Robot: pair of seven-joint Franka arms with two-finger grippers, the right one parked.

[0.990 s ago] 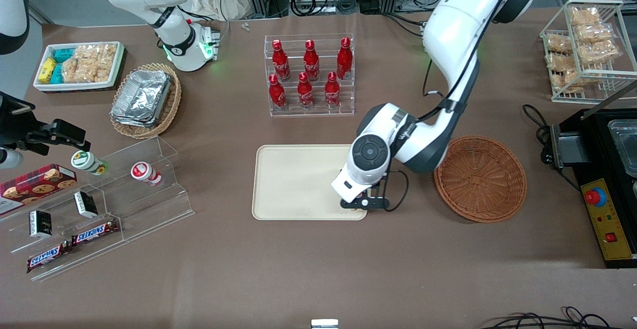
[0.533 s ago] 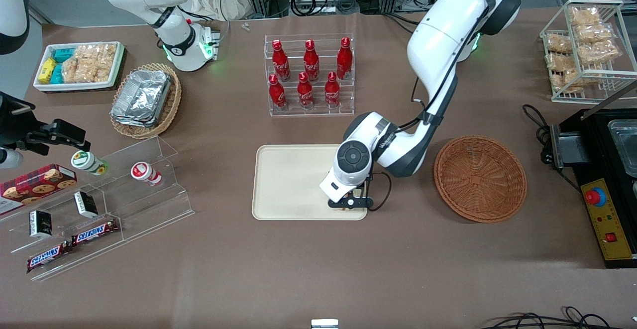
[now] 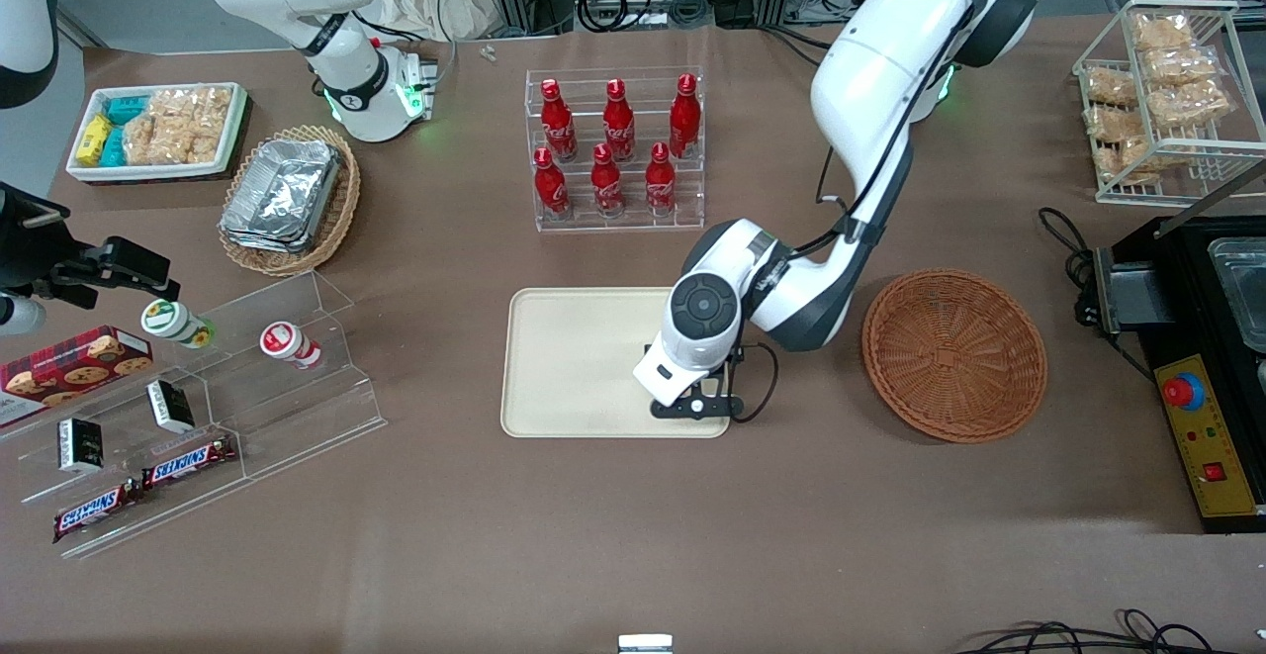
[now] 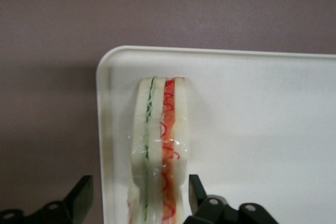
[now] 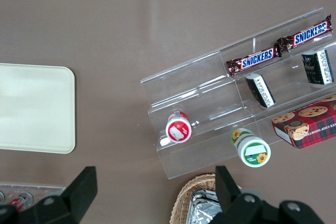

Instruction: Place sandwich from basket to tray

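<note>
Black fingers of the gripper (image 4: 137, 203) stand apart on either side of the sandwich (image 4: 157, 150), one clearly off it (let go, I judge). It sits on edge in the tray (image 3: 569, 362) corner nearest the basket (image 3: 954, 355), which holds nothing. Only withdrawal remains.

Snacks and drinks set out around the brown table

Six red bottles (image 3: 613, 149) stand in a clear two-step rack (image 3: 617, 153). Toward the parked arm's end, a tan wicker basket (image 3: 338, 233) holds foil containers (image 3: 281, 195), with a white bin of snack packets (image 3: 158, 131) beside it. A clear stepped stand (image 3: 213, 407) carries two Snickers bars (image 3: 143, 491), two small cups (image 5: 216, 140) and a cookie box (image 3: 69, 365). Toward the working arm's end, a wire rack (image 3: 1167, 100) holds bagged snacks.
</note>
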